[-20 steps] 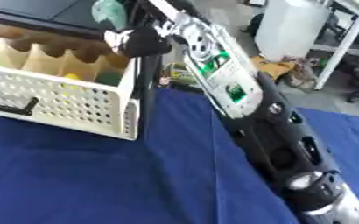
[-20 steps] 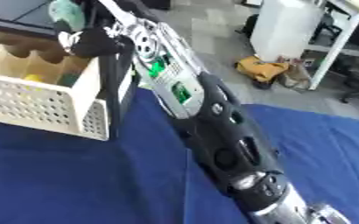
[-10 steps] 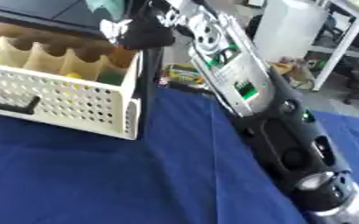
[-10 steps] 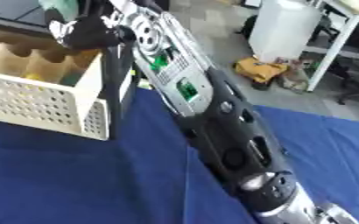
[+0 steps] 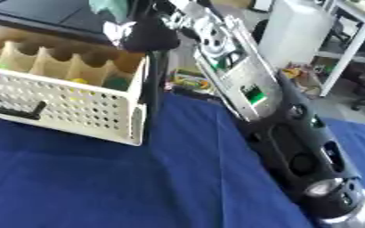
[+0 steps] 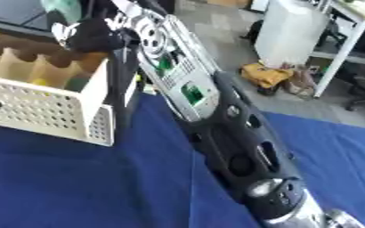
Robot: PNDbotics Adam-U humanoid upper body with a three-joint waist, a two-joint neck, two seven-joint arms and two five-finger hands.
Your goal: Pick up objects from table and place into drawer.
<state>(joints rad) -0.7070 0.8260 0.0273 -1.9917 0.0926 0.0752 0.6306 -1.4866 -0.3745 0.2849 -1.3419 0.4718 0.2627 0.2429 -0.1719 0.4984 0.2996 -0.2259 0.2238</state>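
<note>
My right arm (image 5: 256, 98) reaches from the lower right up to the far left. Its dark hand (image 5: 143, 33) hangs over the back right corner of the white perforated drawer (image 5: 76, 113). The fingers are curled round a pale green object (image 5: 107, 6) that sticks out above the hand at the top edge of the view. Brown card dividers split the drawer into compartments. A yellow item (image 5: 78, 81) and a dark green item (image 5: 115, 83) lie in the right-hand ones. The left hand does not show.
A blue cloth (image 5: 100, 187) covers the table in front of the drawer. The drawer's black handle (image 5: 14, 104) faces me. Beyond the table edge stand a white cylinder (image 5: 294, 33), a desk frame (image 5: 349, 49) and yellow clutter (image 6: 267, 75) on the floor.
The right hand with the pale green object has risen slightly and moved a little further back over the drawer. The drawer has stayed put.
</note>
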